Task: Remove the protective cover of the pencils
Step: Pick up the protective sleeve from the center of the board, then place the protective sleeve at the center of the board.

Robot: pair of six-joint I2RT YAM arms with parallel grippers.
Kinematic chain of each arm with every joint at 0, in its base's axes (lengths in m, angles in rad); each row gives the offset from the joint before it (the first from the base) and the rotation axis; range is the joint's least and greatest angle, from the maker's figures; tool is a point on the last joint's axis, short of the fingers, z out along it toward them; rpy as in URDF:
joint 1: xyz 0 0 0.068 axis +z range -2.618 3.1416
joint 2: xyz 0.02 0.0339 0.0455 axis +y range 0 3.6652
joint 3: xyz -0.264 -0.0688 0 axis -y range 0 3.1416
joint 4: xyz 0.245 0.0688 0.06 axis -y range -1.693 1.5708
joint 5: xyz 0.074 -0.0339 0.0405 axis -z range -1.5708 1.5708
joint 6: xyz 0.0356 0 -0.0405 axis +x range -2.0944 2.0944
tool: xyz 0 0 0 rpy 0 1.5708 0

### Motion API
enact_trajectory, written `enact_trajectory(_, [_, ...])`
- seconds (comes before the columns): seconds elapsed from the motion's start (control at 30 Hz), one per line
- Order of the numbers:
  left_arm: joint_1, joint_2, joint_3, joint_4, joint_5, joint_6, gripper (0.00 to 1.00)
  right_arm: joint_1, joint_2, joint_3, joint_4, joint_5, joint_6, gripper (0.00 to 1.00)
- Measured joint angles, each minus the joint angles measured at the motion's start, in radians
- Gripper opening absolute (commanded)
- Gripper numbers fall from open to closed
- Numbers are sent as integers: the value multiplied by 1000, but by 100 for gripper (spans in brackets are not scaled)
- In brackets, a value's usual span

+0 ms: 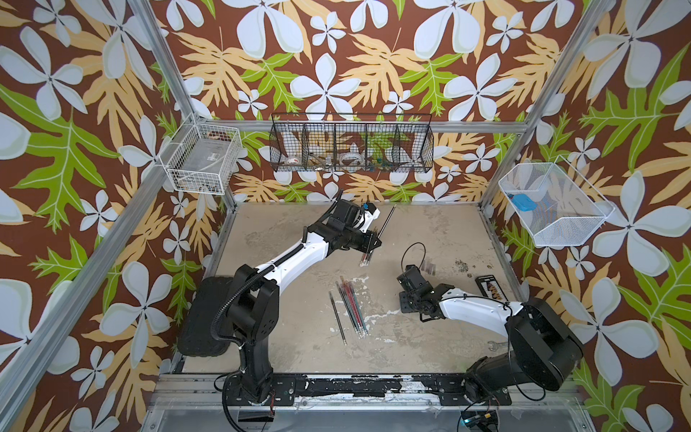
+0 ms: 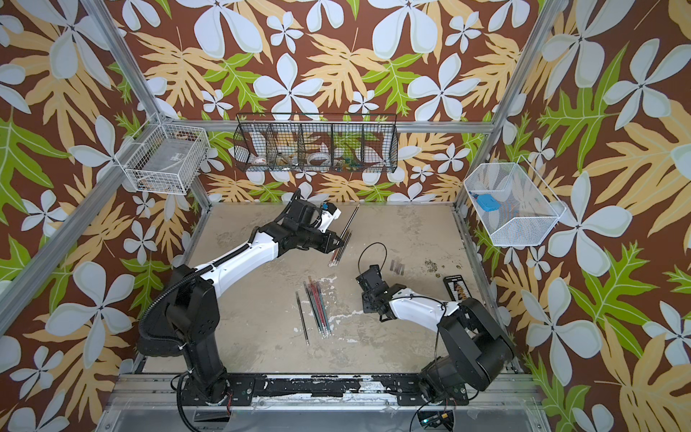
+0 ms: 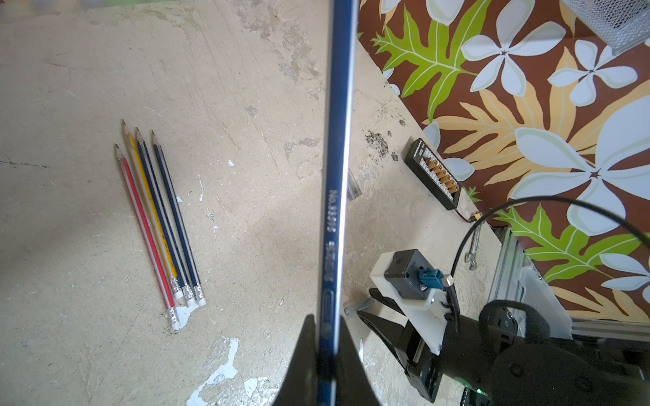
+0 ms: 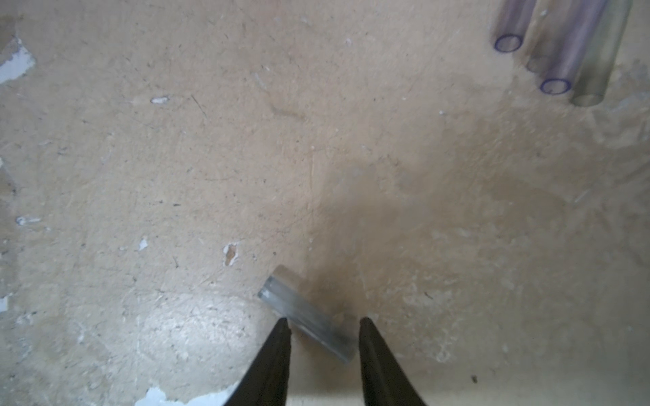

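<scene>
Right wrist view: the right pincer (image 4: pixel 323 321) stands part open over the table (image 4: pixel 176 175); a clear cap (image 4: pixel 306 320) lies aslant between its tips, blurred, and I cannot tell whether either tip touches it; more loose caps (image 4: pixel 562 49) lie side by side well ahead of this pincer.

Left wrist view: the left pincer (image 3: pixel 325 321) is closed tight on a dark blue pencil (image 3: pixel 337 140), whose far end runs out of frame; four pencils (image 3: pixel 158 225) with bare sharpened points lie together, apart from this pincer; a black connector strip (image 3: pixel 434 177) and a spanner (image 3: pixel 473 246) lie farther off.

Both top views alone show the held pencil whole, slanting away from the left pincer; a small bunch (image 1: pixel 365 258) lies just under that pincer; a bigger bunch (image 1: pixel 349 306) lies to the left of the right pincer; the right pincer's tips are hidden there.
</scene>
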Motion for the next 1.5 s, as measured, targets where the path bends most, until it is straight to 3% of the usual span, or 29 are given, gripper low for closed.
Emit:
enact_trajectory(0.17, [0, 0, 0, 0, 0, 0, 0, -5, -2, -1, 10, -26, -16, 22])
enact_trajectory(0.3, [0, 0, 0, 0, 0, 0, 0, -5, -2, -4, 22, -49, -36, 35])
enact_trajectory(0.47, [0, 0, 0, 0, 0, 0, 0, -5, 24, 3, 25, -54, -46, 35])
enact_trajectory(0.7, [0, 0, 0, 0, 0, 0, 0, -5, 90, 51, 61, -48, -60, 25])
enact_trajectory(0.83, [0, 0, 0, 0, 0, 0, 0, -5, 118, 72, 90, -45, -63, 0])
enact_trajectory(1.03, [1, 0, 0, 0, 0, 0, 0, -20, 90, 66, 72, -55, -63, 0])
enact_trajectory(1.13, [2, 0, 0, 0, 1, 0, 0, -86, 31, 66, 66, -53, -58, 0])
enact_trajectory(1.3, [2, 0, 0, 0, 21, -6, 0, -331, -90, 65, 103, -54, -16, 0])
enact_trajectory(1.5, [2, 0, -3, 4, 38, -23, 0, -539, -28, 110, 151, -97, 19, 0])
